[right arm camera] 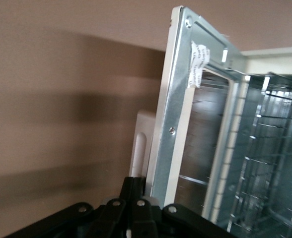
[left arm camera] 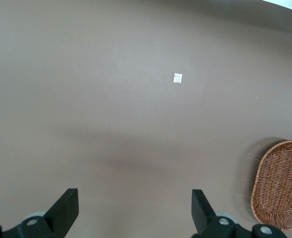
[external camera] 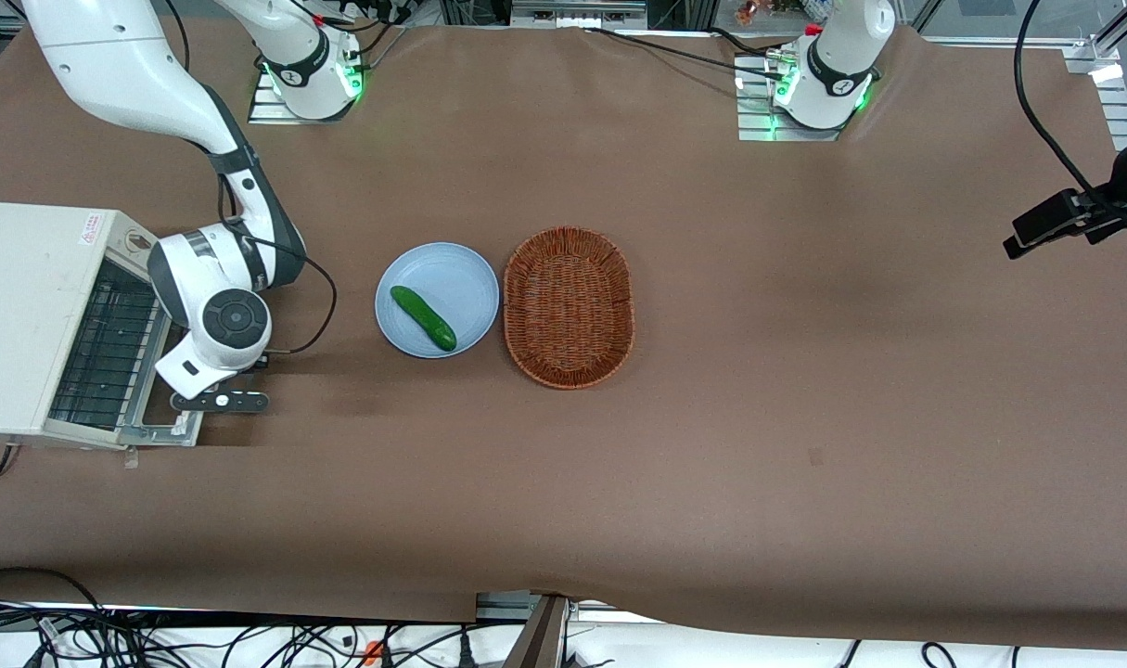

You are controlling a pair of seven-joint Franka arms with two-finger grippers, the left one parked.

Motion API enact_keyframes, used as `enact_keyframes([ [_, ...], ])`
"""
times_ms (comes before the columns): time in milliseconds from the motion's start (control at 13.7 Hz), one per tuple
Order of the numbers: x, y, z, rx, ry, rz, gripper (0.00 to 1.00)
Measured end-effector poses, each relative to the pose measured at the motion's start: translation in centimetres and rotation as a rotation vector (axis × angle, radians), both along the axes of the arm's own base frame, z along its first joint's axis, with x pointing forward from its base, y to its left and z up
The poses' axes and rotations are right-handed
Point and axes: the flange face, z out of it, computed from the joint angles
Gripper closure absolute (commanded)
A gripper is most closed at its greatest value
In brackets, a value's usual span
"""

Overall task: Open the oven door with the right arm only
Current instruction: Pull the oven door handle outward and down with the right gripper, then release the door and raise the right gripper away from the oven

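The white toaster oven (external camera: 25, 306) stands at the working arm's end of the table. Its oven door (external camera: 160, 429) is swung open, and the wire rack (external camera: 108, 348) inside shows. In the right wrist view the door's shiny metal inner frame (right arm camera: 178, 99) stands edge-on, with the pale bar handle (right arm camera: 139, 146) on its outer face. The right arm (external camera: 220, 306) reaches down in front of the oven. Its black gripper (external camera: 212, 401) is at the door's free edge. The fingers (right arm camera: 131, 191) are pressed together, empty, with the tips right by the handle.
A blue plate (external camera: 461, 269) holding a green cucumber (external camera: 423, 317) lies beside a brown wicker basket (external camera: 569, 306) at mid-table. The basket also shows in the left wrist view (left arm camera: 280, 183). A strip of white tape (right arm camera: 198, 64) sticks to the door frame.
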Motion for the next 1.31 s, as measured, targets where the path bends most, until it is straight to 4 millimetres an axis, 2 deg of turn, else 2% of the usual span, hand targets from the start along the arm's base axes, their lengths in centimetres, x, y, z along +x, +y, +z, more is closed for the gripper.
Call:
enact_keyframes([
  [219,0.0,0.0,-2.2,0.023,0.002,0.012,1.00],
  [365,0.0,-0.1,-2.9,0.032,0.003,0.014,1.00],
  [656,-0.1,-0.8,-3.1,0.104,0.012,-0.079,1.00],
  [875,-0.2,1.0,-2.6,0.174,0.013,-0.118,1.00],
  [948,-0.2,1.9,-1.9,0.199,0.008,-0.125,0.50],
  [1021,-0.1,2.9,-1.0,0.224,-0.001,-0.130,0.10],
  [1094,0.2,3.6,0.4,0.249,-0.016,-0.140,0.00],
  [1312,0.6,3.8,6.5,0.277,-0.017,-0.129,0.00],
])
